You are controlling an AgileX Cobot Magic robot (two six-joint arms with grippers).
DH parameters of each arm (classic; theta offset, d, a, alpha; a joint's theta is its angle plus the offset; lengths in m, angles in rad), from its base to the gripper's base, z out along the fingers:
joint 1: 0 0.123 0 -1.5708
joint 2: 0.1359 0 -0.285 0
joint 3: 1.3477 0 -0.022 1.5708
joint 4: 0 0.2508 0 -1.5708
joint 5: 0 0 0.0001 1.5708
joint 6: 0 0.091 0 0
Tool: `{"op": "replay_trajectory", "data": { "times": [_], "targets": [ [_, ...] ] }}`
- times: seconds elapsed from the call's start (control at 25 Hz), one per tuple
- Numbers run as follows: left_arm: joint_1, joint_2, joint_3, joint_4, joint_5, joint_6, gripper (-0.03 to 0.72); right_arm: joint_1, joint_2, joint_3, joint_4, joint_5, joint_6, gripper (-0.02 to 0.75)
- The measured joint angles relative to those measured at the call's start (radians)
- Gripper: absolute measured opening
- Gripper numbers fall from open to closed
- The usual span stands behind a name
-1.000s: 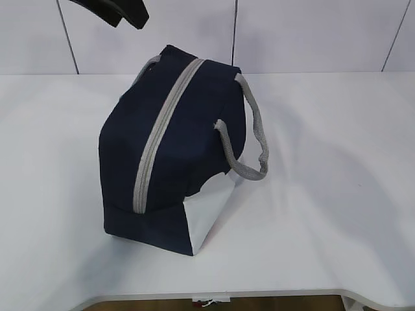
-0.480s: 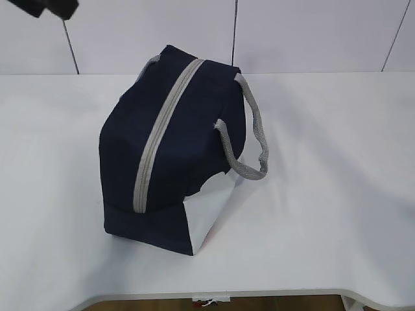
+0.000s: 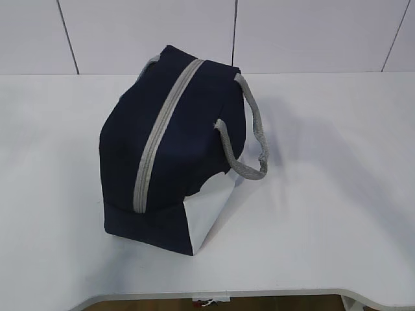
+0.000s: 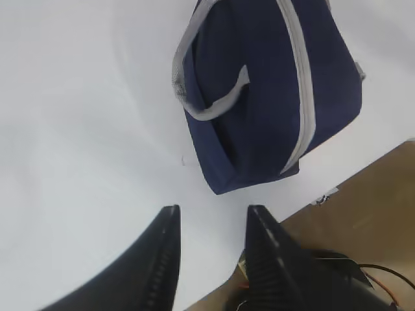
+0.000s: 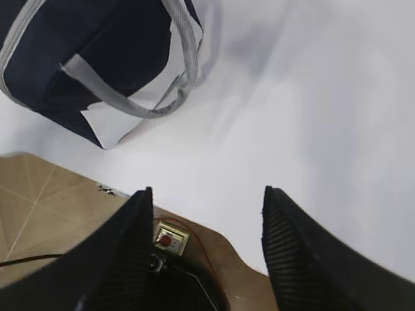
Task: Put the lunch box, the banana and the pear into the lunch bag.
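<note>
The navy lunch bag [image 3: 175,149] stands on the white table [image 3: 324,194], its grey zipper strip [image 3: 159,136] running closed along the top and a grey handle [image 3: 256,142] hanging down its right side. The lunch box, the banana and the pear are out of view. My left gripper [image 4: 214,210] hovers high over the table's near edge, open and empty, with the lunch bag [image 4: 259,97] well ahead of it. My right gripper [image 5: 207,191] is also open and empty above the table edge, the lunch bag [image 5: 97,52] off to its upper left. Neither gripper shows in the exterior view.
A panelled white wall [image 3: 292,32] stands behind the table. Brown floor [image 5: 39,194] lies beyond the table's near edge, with a small box bearing a red button [image 5: 170,238] and cables beneath it.
A dark part of the left arm at the top left of the exterior view moved further left and left the frame. The bag has not moved.
</note>
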Motion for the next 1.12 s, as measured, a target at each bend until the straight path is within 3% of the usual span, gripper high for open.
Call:
{"op": "replay_trajectory", "data": {
  "times": [0.6, 1.12],
  "targets": [
    [0.0, -0.597, 0.312, -0.002, 0.009, 0.0, 0.237, 0.0, -0.505, 0.305, 0.012, 0.008, -0.023, 0.436],
    [0.0, -0.949, 0.626, 0.0, 0.007, 0.0, 0.235, 0.0, -0.847, 0.55, -0.037, 0.012, -0.092, 0.436]
  ]
}}
